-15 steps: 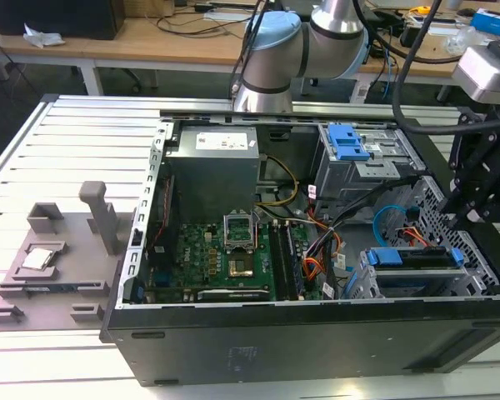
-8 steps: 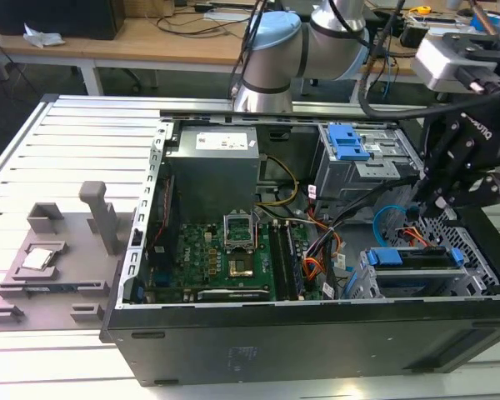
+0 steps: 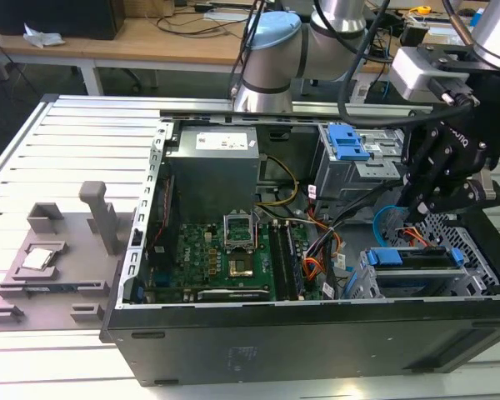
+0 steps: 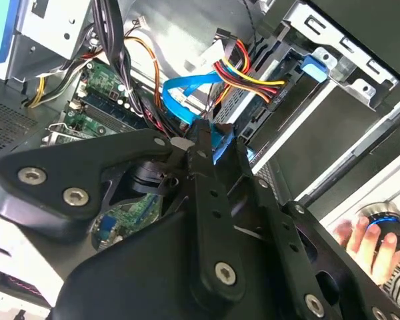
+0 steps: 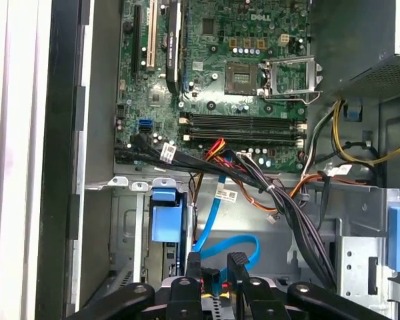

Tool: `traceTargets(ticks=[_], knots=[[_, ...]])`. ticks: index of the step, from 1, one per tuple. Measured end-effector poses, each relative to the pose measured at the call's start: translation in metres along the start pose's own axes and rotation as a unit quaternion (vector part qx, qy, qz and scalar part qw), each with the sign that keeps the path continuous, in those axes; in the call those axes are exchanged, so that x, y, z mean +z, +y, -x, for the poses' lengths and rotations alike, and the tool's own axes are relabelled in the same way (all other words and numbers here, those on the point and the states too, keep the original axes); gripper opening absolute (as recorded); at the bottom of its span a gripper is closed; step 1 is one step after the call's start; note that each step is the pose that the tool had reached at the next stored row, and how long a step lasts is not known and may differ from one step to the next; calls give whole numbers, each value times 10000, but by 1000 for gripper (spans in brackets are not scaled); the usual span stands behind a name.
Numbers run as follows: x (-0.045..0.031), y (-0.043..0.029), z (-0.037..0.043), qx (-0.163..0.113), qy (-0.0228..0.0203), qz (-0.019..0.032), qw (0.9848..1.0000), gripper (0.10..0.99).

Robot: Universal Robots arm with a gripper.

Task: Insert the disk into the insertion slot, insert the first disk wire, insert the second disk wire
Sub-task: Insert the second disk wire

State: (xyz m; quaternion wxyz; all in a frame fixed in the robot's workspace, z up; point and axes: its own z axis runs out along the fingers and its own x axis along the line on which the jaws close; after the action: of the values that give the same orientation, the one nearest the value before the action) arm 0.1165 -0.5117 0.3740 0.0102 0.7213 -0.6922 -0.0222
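now we see the gripper (image 4: pixel 217 137) hanging just over the insertion slot (image 3: pixel 475 250), its jaws part open around the end of the second disk wire (image 4: pixel 179 93). the disk (image 3: pixel 417 260) sits in that slot, and the first disk wire (image 4: pixel 243 72) reaches its edge, dark plug against it.

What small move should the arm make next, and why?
Probably a slight lowering of the gripper toward the blue-framed flat disk, already seated in the grey perforated metal slot: the thin flat light-blue cable loops up and ends at the gripper.
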Motion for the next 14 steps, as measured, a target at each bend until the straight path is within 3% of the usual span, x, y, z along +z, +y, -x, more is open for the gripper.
traceTargets(ticks=[3, 5, 10, 13, 14], knots=[[0, 0, 0, -5, 0, 0, 10000, 286], [0, 0, 0, -8, 0, 0, 10000, 161], [2, 0, -6, -14, 0, 0, 10000, 161], [4, 5, -100, -13, 24, 2, 10000, 161], [22, 7, -174, -13, 24, 1, 10000, 161]])
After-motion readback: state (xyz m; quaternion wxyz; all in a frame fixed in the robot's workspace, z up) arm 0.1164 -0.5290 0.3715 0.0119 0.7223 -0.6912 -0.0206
